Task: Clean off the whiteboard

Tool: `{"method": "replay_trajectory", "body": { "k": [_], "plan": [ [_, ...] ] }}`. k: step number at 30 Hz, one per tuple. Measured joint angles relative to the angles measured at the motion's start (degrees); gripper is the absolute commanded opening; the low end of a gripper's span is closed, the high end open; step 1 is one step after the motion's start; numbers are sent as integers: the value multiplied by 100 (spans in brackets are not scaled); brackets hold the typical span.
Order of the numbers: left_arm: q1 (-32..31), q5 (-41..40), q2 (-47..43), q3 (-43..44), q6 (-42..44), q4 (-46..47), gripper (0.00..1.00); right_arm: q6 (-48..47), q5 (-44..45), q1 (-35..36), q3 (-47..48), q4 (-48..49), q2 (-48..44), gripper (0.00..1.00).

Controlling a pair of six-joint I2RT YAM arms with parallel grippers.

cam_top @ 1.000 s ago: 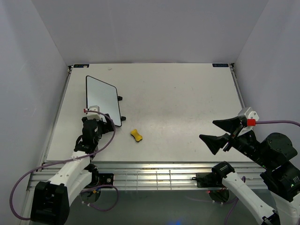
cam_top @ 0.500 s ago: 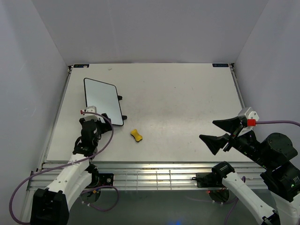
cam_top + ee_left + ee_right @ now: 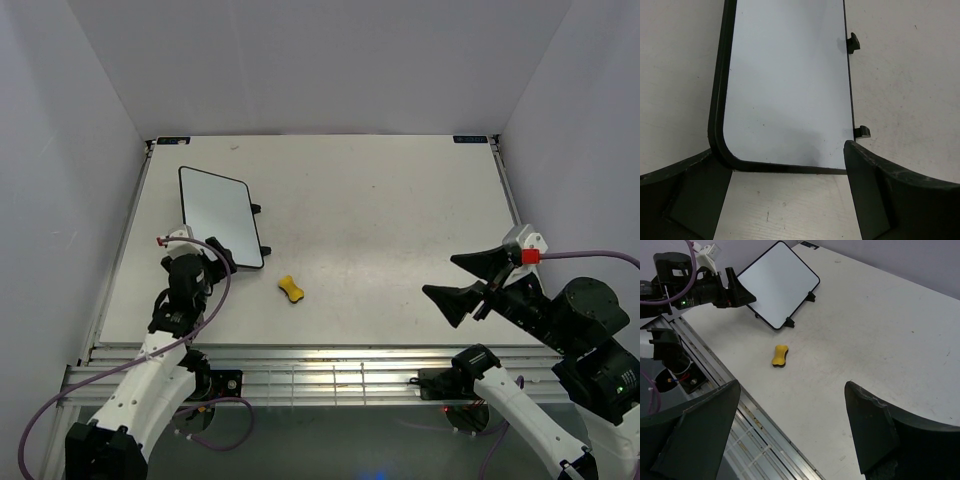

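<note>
The whiteboard (image 3: 218,214) lies at the left of the table, plain white with a thin black rim and two small black feet on its right edge. It also shows in the left wrist view (image 3: 787,80) and the right wrist view (image 3: 777,282). My left gripper (image 3: 212,258) is open and empty just in front of the board's near edge. In the left wrist view the gripper (image 3: 781,172) has its jaws spread no wider than the board's near end and does not touch it. My right gripper (image 3: 443,277) is open and empty above the table's right side (image 3: 792,390).
A small yellow peanut-shaped eraser (image 3: 291,289) lies on the table to the right of the board's near corner and also shows in the right wrist view (image 3: 779,355). The metal rail (image 3: 330,365) runs along the near edge. Grey walls enclose the table.
My left gripper has risen slightly and turned. The board shifted slightly left and now rests still. The right arm barely moved.
</note>
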Motion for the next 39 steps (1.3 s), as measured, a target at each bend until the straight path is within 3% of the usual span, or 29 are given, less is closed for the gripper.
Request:
{"method": "replay_trajectory", "body": {
  "k": [10,18,27,32,39],
  "plan": [
    [0,-11,0,767,-48,-820,98,2,-44,0,0,129,186,90],
    [0,-376,-55,1926,-199,-2109,98,20,-7,0,-2,214,555,90],
    [0,-754,-881,2769,-63,-2876,98,66,101,0,-2,321,769,90],
    [0,-584,-973,3665,433,-3230,98,76,544,0,0,289,861,90],
    [0,-105,-1075,4747,1097,-3762,98,179,1821,0,179,-109,828,90]
  ]
}}
